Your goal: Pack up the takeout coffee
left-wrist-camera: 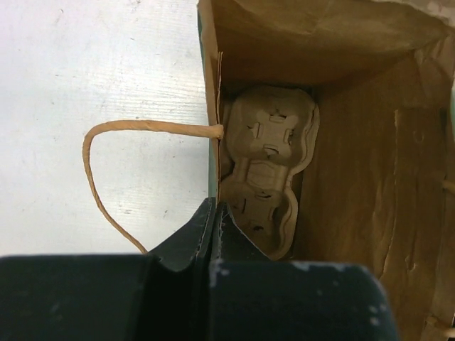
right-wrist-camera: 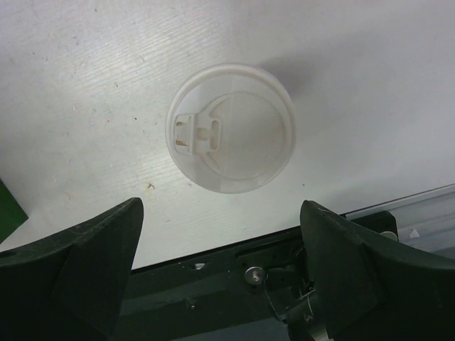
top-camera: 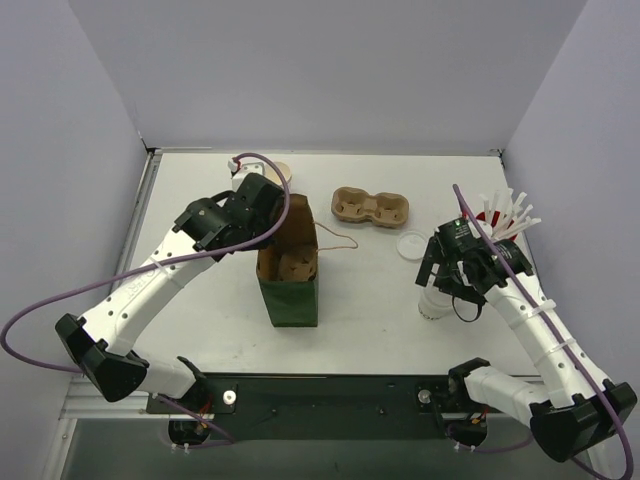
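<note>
Near right, the cup (right-wrist-camera: 231,128) stands lidded on the table (top-camera: 370,300), close to its near edge. The right gripper (right-wrist-camera: 220,204) hangs above it, fingers wide apart and touching nothing. A close that lands off-centre could tip the cup toward that edge. A grip on the lid rather than the paper wall could pop the lid off, and too hard a squeeze could crush the wall. The lid hides the cup's wall in the wrist view and the gripper covers most of it from above, so how full it is cannot be told.

In the middle, the bag (top-camera: 290,300) stands open, one wall of its rim pinched between the closed fingers of the left gripper (left-wrist-camera: 213,220). If that thin wall slips out, the mouth may sag. The cup could also miss a hole in the carrier (left-wrist-camera: 266,163) at the bottom and lean. The fingers hide the carrier's near end.

Far left, a second cup (top-camera: 278,170) is mostly hidden behind the left arm (top-camera: 150,280).
</note>
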Action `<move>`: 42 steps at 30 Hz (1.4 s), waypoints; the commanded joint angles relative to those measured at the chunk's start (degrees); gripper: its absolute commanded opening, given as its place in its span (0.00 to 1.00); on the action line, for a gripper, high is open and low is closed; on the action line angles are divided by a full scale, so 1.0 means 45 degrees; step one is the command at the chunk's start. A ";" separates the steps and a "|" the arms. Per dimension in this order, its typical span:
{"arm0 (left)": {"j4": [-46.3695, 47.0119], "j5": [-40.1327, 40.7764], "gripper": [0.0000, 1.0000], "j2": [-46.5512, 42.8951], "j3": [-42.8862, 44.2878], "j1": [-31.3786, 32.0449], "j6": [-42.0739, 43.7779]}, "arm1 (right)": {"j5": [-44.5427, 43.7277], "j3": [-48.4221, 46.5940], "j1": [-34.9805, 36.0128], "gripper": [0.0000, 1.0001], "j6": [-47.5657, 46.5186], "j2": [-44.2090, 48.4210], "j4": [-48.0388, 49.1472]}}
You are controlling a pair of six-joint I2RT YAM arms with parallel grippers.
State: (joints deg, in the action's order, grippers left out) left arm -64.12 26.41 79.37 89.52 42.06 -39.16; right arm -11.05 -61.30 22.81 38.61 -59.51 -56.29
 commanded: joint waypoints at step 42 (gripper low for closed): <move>0.0518 -0.0421 0.00 -0.0588 0.0362 -0.0207 -0.0107 | 0.2866 0.0067 -0.3427 0.81 -0.2252 -0.2206 0.0595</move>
State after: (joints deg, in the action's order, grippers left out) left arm -63.94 24.80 78.52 89.52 41.45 -40.05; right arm 2.55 -58.92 8.10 29.52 -69.14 -50.28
